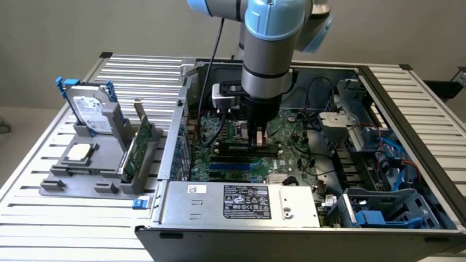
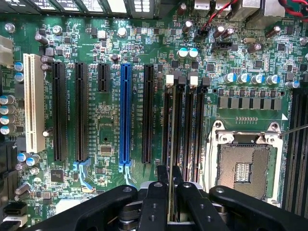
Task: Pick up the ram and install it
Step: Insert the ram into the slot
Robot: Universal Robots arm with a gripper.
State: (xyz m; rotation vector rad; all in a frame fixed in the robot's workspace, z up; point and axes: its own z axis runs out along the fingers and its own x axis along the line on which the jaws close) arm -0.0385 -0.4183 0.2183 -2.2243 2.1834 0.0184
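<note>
The ram (image 2: 169, 204) sits edge-on between the gripper's (image 2: 169, 187) two black fingers (image 2: 160, 185), which are closed on its flat faces, so it reads as a thin pale-green strip. Its long axis runs the same way as the four black memory slots (image 2: 185, 125). Its edge appears lined up with the slot on the outer side of that bank, the one next to the expansion slots and away from the processor socket (image 2: 245, 166). The slot lies straight ahead of the fingertips, so the fit depends on the stick's edge staying over that one slot rather than its neighbour. Whether the ram has met the slot cannot be told.

The wrist view gives this alignment, along with the white latches at the slots' far ends and the blue expansion slot (image 2: 125, 115) beside them. The exterior view gives height: the gripper (image 1: 256, 139) is deep inside the open computer case (image 1: 407, 109), low over the motherboard (image 1: 291, 150). Outside the case, on the slatted bench (image 1: 43, 218), a grey fixture (image 1: 87, 185) holds a hard drive (image 1: 91, 112), an expansion card (image 1: 142, 143) and a processor chip (image 1: 80, 153).
</note>
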